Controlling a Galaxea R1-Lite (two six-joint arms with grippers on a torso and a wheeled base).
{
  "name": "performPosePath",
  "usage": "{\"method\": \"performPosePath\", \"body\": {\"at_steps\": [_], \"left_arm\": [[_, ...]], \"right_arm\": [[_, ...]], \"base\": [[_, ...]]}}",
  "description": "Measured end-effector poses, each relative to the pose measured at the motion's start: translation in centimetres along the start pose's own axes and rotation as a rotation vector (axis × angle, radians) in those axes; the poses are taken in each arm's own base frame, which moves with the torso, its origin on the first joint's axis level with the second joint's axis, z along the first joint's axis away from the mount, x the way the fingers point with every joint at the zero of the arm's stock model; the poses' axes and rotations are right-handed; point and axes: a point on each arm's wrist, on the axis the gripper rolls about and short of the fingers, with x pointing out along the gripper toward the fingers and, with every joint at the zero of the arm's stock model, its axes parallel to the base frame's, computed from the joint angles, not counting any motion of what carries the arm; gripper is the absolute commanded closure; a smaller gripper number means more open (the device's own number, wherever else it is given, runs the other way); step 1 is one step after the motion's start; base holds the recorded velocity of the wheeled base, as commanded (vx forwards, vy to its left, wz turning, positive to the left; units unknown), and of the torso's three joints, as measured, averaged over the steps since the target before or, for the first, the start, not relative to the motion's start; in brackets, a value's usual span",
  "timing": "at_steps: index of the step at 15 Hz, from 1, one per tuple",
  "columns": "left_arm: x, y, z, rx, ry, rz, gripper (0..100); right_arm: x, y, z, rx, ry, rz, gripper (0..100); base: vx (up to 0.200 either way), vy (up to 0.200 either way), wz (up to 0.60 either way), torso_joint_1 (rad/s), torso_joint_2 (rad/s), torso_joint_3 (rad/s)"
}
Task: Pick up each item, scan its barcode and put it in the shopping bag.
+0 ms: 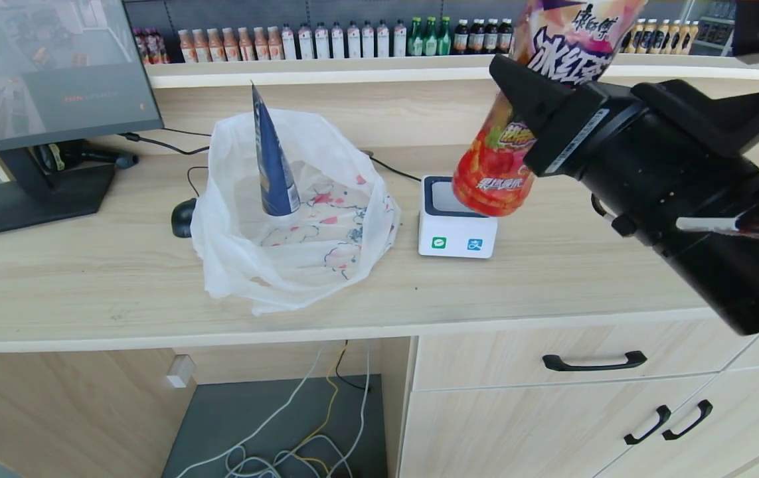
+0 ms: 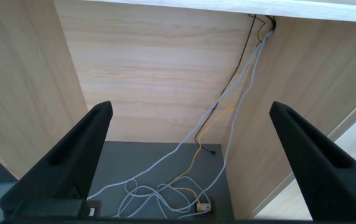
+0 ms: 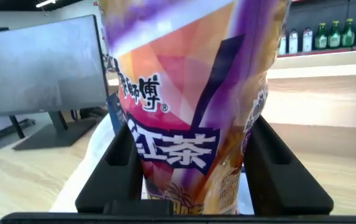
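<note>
My right tool (image 3: 195,165) grips the bottle (image 1: 493,174) tight, its lower end above the scanner (image 1: 453,232); left tool (image 2: 190,118) (below the bench (image 1: 87,285)) gapes wide, empty.

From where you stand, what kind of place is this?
Probably a shop checkout: a white scanner beside an open shopping bag, a monitor, and rows of bottled drinks on the shelf behind.
</note>
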Motion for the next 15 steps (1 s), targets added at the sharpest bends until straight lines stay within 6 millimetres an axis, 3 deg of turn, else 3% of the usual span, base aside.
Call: {"method": "performPosePath", "body": {"at_steps": [4, 7, 11, 15], "left_arm": [[0.0, 0.0, 0.0, 0.0, 0.0, 0.0, 0], [0.0, 0.0, 0.0, 0.0, 0.0, 0.001, 0], [0.0, 0.0, 0.0, -0.001, 0.0, 0.0, 0], [0.0, 0.0, 0.0, -0.001, 0.0, 0.0, 0]], "right_arm": [[-2.1, 0.1, -3.6, -0.148, 0.085, 0.127, 100], [-1.9, -0.2, -4.4, -0.166, 0.078, 0.174, 100], [-1.4, -2.2, -4.6, -0.207, 0.057, 0.107, 100], [-1.1, -2.9, -4.6, -0.214, 0.043, 0.082, 100]], "base": [[0.0, 0.0, 0.0, 0.0, 0.0, 0.0], [0.0, 0.0, 0.0, 0.0, 0.0, 0.0], [0.0, 0.0, 0.0, 0.0, 0.0, 0.0], [0.0, 0.05, 0.0, 0.002, 0.0, -0.001]]}}
